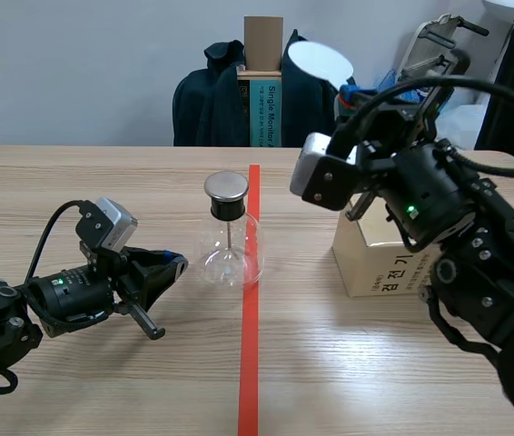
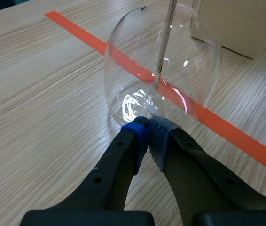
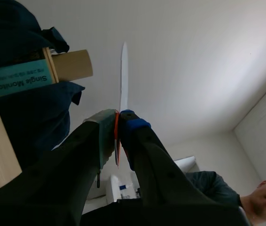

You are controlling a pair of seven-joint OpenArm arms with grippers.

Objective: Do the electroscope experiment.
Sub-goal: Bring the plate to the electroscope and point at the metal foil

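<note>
The electroscope point(image 1: 229, 238) is a round clear glass flask with a metal cap point(image 1: 226, 186) and a thin rod point(image 2: 166, 42) inside. It stands on the table beside the orange-red tape line. My left gripper point(image 1: 177, 265) lies low at its left, shut on nothing, with the tips point(image 2: 148, 123) right at the flask's base point(image 2: 137, 101). My right gripper point(image 3: 118, 117) is raised and points upward, shut on a thin white plate point(image 3: 123, 70) seen edge-on. The same white plate point(image 1: 321, 60) shows above the right arm in the scene view.
A beige cardboard box point(image 1: 382, 265) with print stands right of the flask, under the right arm. Behind the table's far edge are a dark jacket point(image 1: 204, 100) on a chair and a teal box point(image 1: 264, 109). A person point(image 3: 260, 197) appears in the right wrist view.
</note>
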